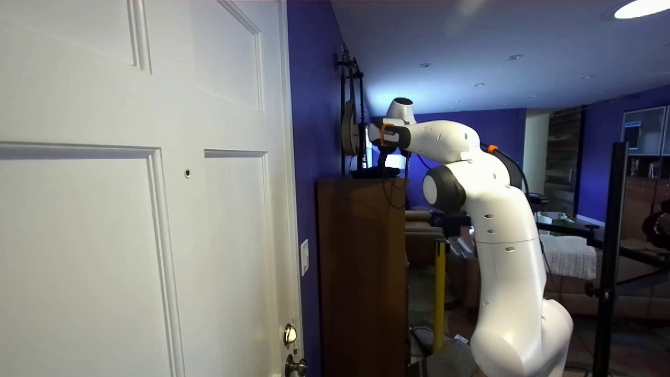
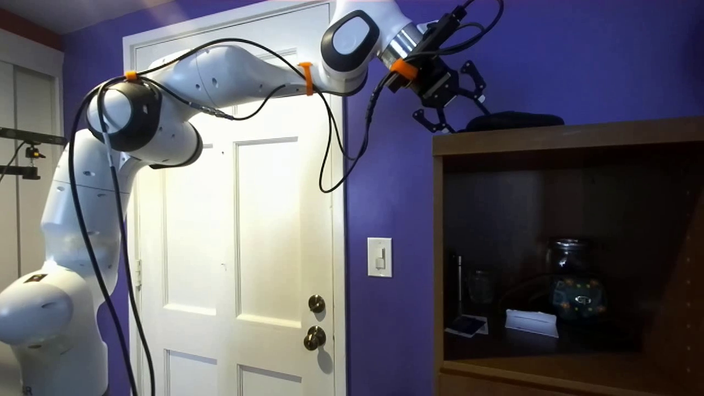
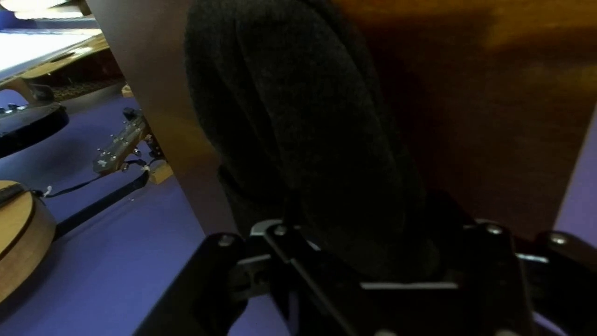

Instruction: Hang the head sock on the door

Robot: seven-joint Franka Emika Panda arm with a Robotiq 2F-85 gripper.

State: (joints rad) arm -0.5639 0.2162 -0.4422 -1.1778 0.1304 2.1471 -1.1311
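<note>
The head sock (image 2: 517, 119) is a limp, dark grey-black cloth lying on top of the dark brown cabinet. In the wrist view the head sock (image 3: 317, 116) fills the middle, folded, with its near end reaching between the fingers. My gripper (image 2: 466, 118) is tilted down at the near edge of the cabinet top with its fingers spread wide. In the wrist view my gripper (image 3: 380, 228) has one finger on each side of the cloth. Whether the fingers touch it is too dark to tell. The white panelled door (image 2: 269, 231) stands behind the arm; an exterior view shows the door (image 1: 225, 220) close up.
The dark brown cabinet (image 2: 566, 135) stands against the purple wall, with jars and small items on its open shelf. A hung guitar (image 1: 349, 125) is on the wall beyond it. A yellow post (image 1: 439, 296) and a black stand (image 1: 610, 262) are near the arm. Cables loop along the arm.
</note>
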